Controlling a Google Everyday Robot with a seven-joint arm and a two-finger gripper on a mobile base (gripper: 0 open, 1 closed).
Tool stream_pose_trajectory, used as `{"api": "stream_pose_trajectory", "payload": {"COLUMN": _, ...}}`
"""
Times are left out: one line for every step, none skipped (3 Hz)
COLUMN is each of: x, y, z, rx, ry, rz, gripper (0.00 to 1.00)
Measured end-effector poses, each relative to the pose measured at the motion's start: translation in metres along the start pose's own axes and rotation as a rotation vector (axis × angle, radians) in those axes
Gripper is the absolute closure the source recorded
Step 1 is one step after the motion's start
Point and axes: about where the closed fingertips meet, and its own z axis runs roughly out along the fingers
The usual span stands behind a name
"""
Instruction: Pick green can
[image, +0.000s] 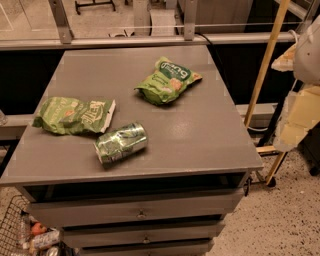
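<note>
Grey desk (200, 130). Near its front edge, the can (121, 144) is shiny green with pale marks, silver-ended. Left-edge bag (72, 116): green, white lettering. Back bag (167, 81): green, orange corner. Off the right edge, the gripper (299, 117) is cream-white.

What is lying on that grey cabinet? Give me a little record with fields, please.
surface: top of a grey drawer cabinet
target: green can, on its side near the front edge
beside it: Kettle chip bag, at the can's left
further back: second green chip bag, apart from the can
floor: wire basket, lower left
gripper: partly in view, at the right
</note>
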Motion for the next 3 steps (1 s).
{"api": "stream_pose_trajectory", "payload": {"x": -0.002, "y": -0.001, "z": 0.000, "rx": 0.002, "ry": -0.003, "rz": -0.004, "gripper": 0.00}}
{"api": "stream_pose_trajectory", "payload": {"x": -0.077, "y": -0.001, "z": 0.059, "rx": -0.139, "ry": -0.018, "rz": -0.235, "gripper": 0.00}}
{"api": "stream_pose_trajectory", "payload": {"x": -0.141, "y": 0.001, "z": 0.111, "rx": -0.259, "ry": -0.025, "rz": -0.448, "gripper": 0.00}}
